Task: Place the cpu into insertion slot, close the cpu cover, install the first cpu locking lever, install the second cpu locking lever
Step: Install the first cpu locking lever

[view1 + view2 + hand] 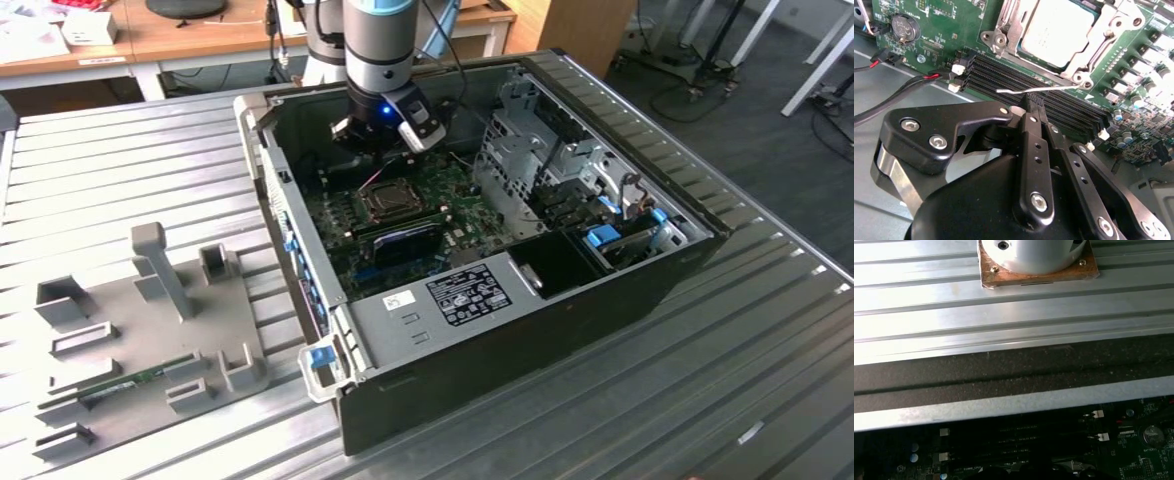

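The cpu [1054, 27] is seen seated in the slot [1004, 30] on the green board [944, 25], with the cover [1104, 37] lying down around it, so placement and cover closing are judged done. The jaws of the gripper [1031, 105] are pressed together with nothing pinched, their tip just beside a thin lever [1036, 90] standing free of its catch, presumably for pushing rather than gripping. In the exterior view, the gripper [380, 150] is held inside the open case [534, 300] on the tabletop [747, 380], above the socket.

You won't find readable print here: the black label [467, 294] and white sticker [399, 299] on the computer case [561, 330] stay illegible.
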`<action>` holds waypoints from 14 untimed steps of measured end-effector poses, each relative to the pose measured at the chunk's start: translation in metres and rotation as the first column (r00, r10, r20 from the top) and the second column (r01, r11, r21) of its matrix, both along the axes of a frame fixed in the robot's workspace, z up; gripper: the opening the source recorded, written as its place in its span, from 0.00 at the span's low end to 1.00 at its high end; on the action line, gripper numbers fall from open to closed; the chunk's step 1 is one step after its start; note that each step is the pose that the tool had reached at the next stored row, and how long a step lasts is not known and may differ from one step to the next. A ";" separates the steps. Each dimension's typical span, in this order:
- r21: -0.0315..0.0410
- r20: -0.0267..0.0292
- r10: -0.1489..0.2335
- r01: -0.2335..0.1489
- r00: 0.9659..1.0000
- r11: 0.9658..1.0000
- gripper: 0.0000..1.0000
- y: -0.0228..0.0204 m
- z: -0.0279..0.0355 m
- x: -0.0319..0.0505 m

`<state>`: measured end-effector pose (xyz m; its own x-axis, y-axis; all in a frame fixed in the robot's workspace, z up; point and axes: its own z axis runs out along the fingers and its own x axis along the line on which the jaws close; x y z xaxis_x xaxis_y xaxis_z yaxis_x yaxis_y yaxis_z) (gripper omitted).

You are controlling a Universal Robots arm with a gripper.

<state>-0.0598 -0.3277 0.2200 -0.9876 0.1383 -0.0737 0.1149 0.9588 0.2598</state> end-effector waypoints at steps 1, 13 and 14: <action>0.000 0.000 0.000 0.000 1.000 1.000 0.10 -0.0001 0.0000 0.0000; 0.000 0.000 0.000 0.000 1.000 1.000 0.10 -0.0001 -0.0019 0.0000; 0.000 0.000 0.000 0.000 1.000 1.000 0.10 -0.0001 -0.0019 0.0000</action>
<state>-0.0598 -0.3278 0.2181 -0.9877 0.1382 -0.0737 0.1148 0.9588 0.2598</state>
